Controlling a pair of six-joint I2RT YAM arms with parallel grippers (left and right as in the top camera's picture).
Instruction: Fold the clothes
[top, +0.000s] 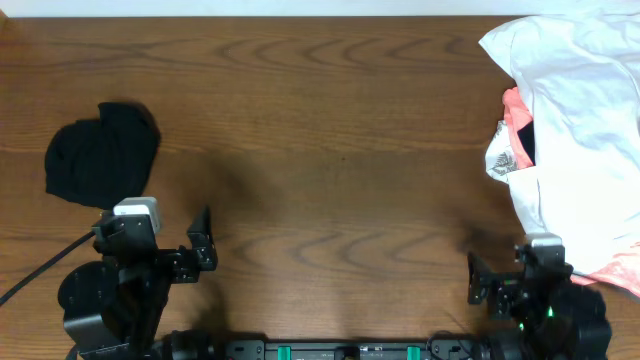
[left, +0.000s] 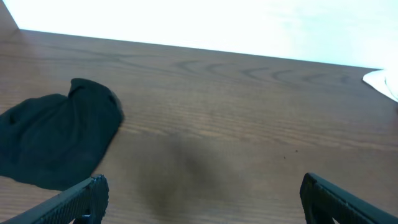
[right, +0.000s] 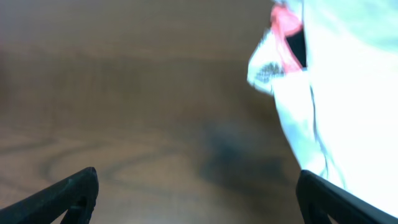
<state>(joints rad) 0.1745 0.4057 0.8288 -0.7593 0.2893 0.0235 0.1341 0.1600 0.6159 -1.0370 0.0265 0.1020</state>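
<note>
The black garment (top: 100, 155) lies as a compact bundle at the left of the wooden table; it also shows at the left of the left wrist view (left: 56, 134). My left gripper (top: 200, 240) is open and empty, hanging above bare wood just right of and nearer than the bundle; its fingers (left: 202, 199) frame bare table. My right gripper (top: 480, 285) is open and empty near the front right; its fingers (right: 196, 199) frame bare wood beside the white garment.
A large white garment (top: 580, 120) is piled at the right edge, with a coral-pink garment (top: 518, 115) tucked in it; both show in the right wrist view (right: 348, 93). A black cable (top: 40, 270) runs off at the front left.
</note>
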